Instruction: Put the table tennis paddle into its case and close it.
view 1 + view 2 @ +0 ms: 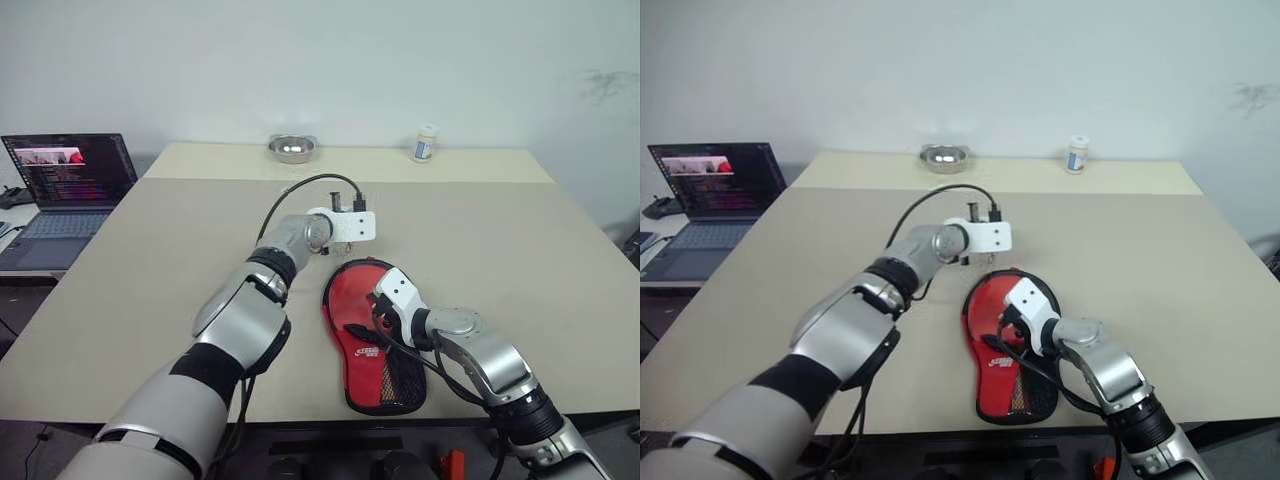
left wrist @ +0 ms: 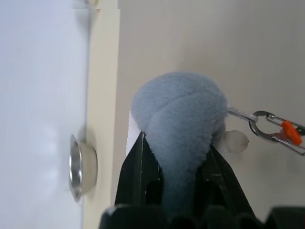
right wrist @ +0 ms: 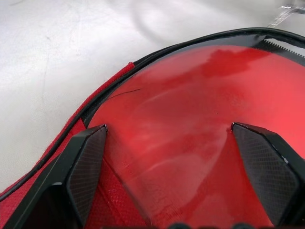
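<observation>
Right now the case (image 1: 372,340) lies open near the front edge of the table (image 1: 520,240), its round end away from the robot and its narrow mesh end toward it, and the table tennis paddle (image 3: 200,119) lies inside it, red rubber face up, with the black zip edge curving around beyond it. The right gripper (image 3: 169,157) hovers low over that red face with its two black fingers spread wide apart and holding nothing; whether the tips touch the rubber I cannot tell. The left gripper (image 2: 178,176) is raised over the table just beyond the case, and its fingers are clamped on a soft blue-grey plush charm (image 2: 183,119) that has a cord and a small metal clip (image 2: 267,129) with an orange tab hanging from it. Further back, a small steel bowl (image 1: 292,149) and a little white bottle (image 1: 426,143) stand by the wall, and a laptop (image 1: 70,185) sits on a side desk to the left. To my eye the paddle is light and stiff, with a grippy face, so pressing on it should steady it. The case is thin, floppy fabric that will likely buckle if pushed; I would take it by the free flap edge or the zip pull, with the other gripper pinning the base.
</observation>
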